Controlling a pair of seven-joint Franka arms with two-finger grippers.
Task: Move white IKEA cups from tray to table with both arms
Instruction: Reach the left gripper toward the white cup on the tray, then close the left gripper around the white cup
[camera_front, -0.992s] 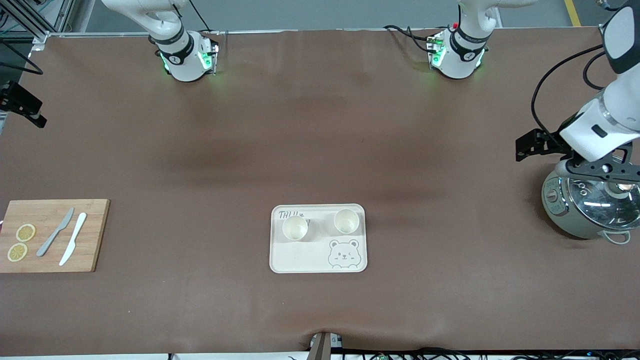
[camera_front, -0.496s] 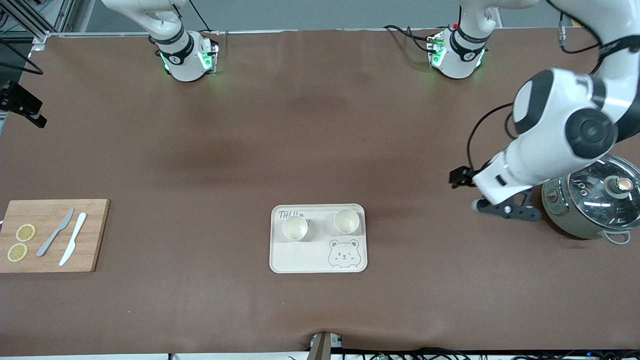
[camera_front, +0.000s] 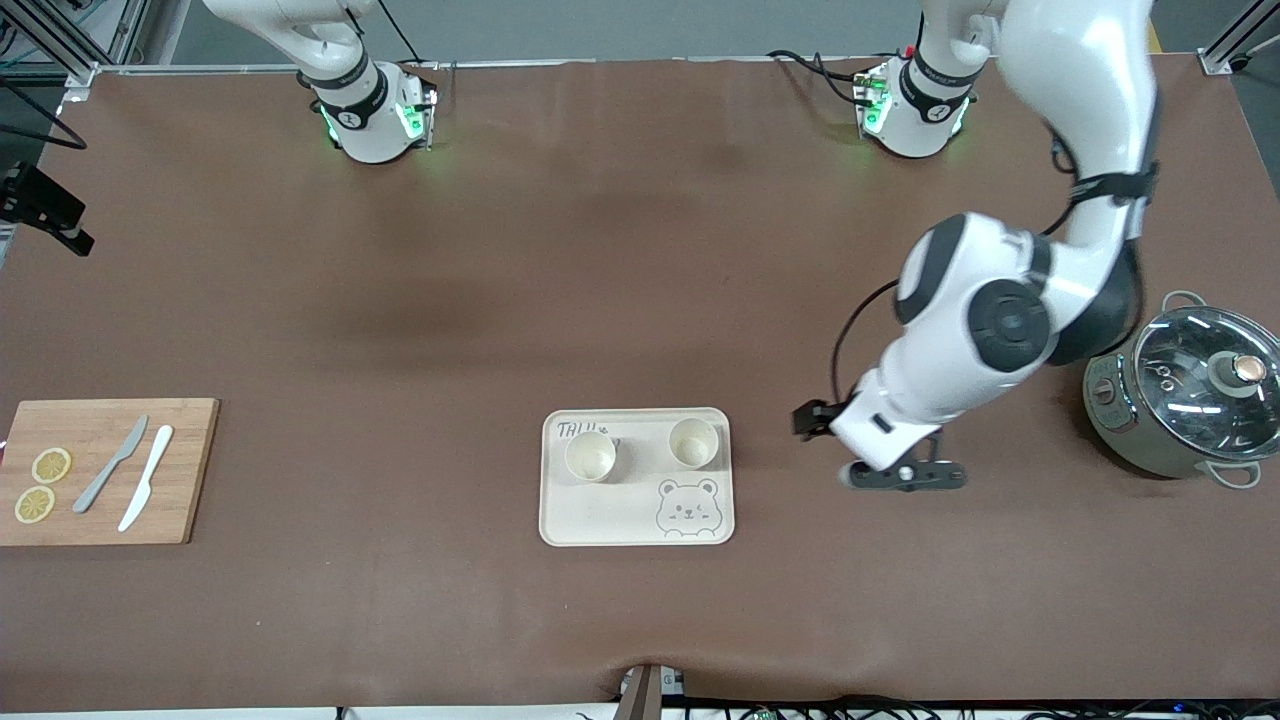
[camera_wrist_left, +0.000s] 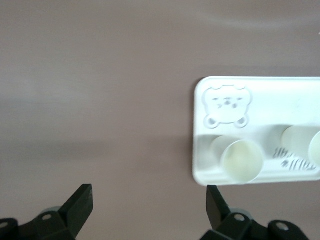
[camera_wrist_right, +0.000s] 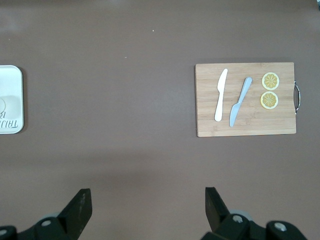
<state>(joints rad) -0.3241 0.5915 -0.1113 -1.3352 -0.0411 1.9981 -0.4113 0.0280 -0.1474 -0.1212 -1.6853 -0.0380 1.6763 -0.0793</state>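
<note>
Just beside the tray (camera_front: 575, 520), over bare table (camera_front: 640, 300), the left gripper (camera_front: 900, 476) hung with fingers spread wide—presumably to straddle the nearer of the two white IKEA cups (camera_front: 692, 442) standing on it—while the right gripper (camera_wrist_right: 145, 210) waited, likewise spread, over bare table near the cutting board (camera_wrist_right: 245, 127).

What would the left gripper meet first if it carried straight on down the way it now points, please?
Probably only the bare brown table: the open left gripper points down beside the tray, and its wrist view shows the nearer white cup off to one side of its fingers.
</note>
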